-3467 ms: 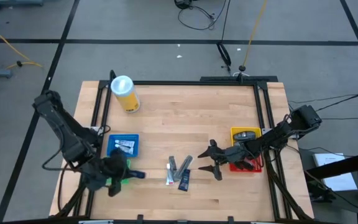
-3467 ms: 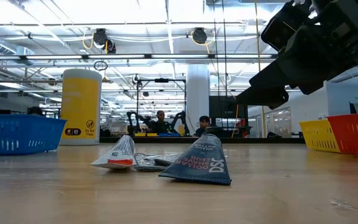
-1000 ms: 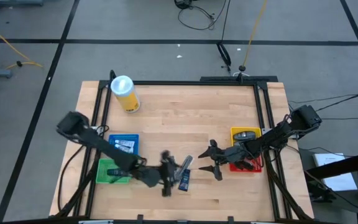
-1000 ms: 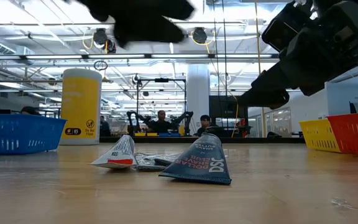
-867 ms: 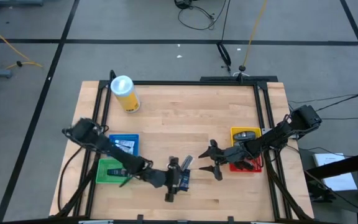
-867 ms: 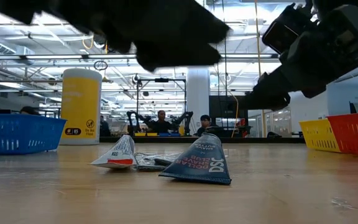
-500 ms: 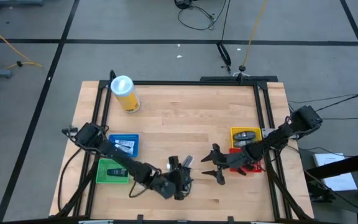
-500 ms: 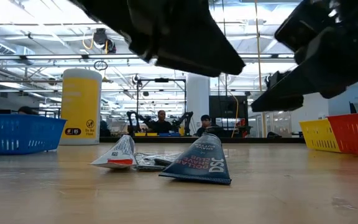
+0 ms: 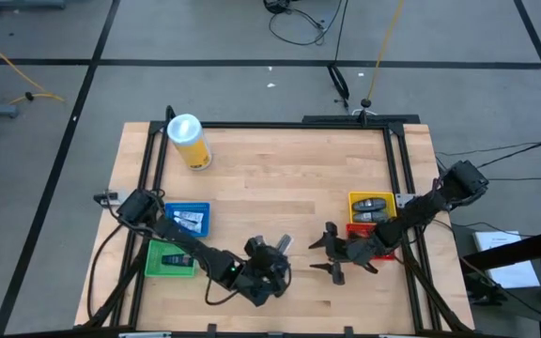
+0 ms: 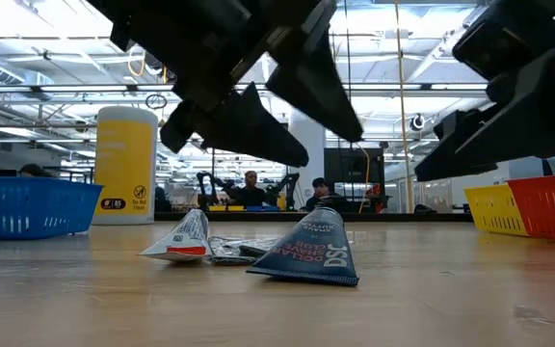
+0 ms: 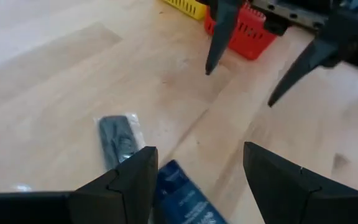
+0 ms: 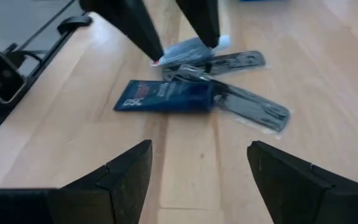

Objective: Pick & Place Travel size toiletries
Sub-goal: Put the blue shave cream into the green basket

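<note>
left gripper [image 9: 269, 269] swung from green bin [image 9: 157, 266] to over toiletries [image 12: 191, 90], right gripper [image 9: 332, 254] shifted nearer

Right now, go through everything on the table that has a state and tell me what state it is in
left gripper: open, empty, over the pile.
right gripper: open, empty, beside the pile.
dark blue packet: lying flat on the table.
yellow cylinder: lid on.
blue bin: holds white tubes.
yellow bin: holds dark oval pieces.
</note>
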You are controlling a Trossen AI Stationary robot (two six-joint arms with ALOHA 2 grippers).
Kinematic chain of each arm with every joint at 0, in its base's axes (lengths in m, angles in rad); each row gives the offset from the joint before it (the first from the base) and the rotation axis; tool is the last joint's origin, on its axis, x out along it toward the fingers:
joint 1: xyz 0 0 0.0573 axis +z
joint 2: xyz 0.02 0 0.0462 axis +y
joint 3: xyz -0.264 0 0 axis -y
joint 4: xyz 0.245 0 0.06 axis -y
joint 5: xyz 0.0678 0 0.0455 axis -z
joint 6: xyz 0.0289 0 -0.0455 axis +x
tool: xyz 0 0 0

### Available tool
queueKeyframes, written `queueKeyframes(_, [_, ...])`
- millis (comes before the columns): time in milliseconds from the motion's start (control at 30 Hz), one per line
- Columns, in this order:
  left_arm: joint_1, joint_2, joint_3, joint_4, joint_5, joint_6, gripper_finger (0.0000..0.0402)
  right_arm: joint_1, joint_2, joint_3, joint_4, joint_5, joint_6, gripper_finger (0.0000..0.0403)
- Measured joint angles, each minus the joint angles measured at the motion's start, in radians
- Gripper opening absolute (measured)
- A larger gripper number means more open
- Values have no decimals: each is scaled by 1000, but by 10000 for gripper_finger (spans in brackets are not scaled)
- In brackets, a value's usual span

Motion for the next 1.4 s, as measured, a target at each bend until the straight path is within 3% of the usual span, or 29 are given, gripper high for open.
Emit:
queueKeyframes(300, [10,64,45,-148,98,-215,234,8,0,0,23,1,-44,256])
queueKeyframes(433, [19,98,59,-148,139,-240,234,4,0,0,32,1,-62,256])
queueKeyframes(600, [29,121,60,-97,159,-197,232,3,0,0,35,2,-75,256])
queueKeyframes(700, [35,121,60,-100,166,-180,211,3,0,0,35,1,-75,256])
queueKeyframes(967, [40,110,59,-101,212,-91,95,3,0,0,36,1,-72,256])
queueKeyframes(1133, [37,41,55,-122,248,-9,29,3,0,0,36,1,-71,256])
queueKeyframes(1300, [36,-70,56,-112,260,122,25,3,0,0,33,1,-71,256])
queueKeyframes(1400, [17,-140,56,-130,262,214,42,3,0,0,33,1,-67,256])
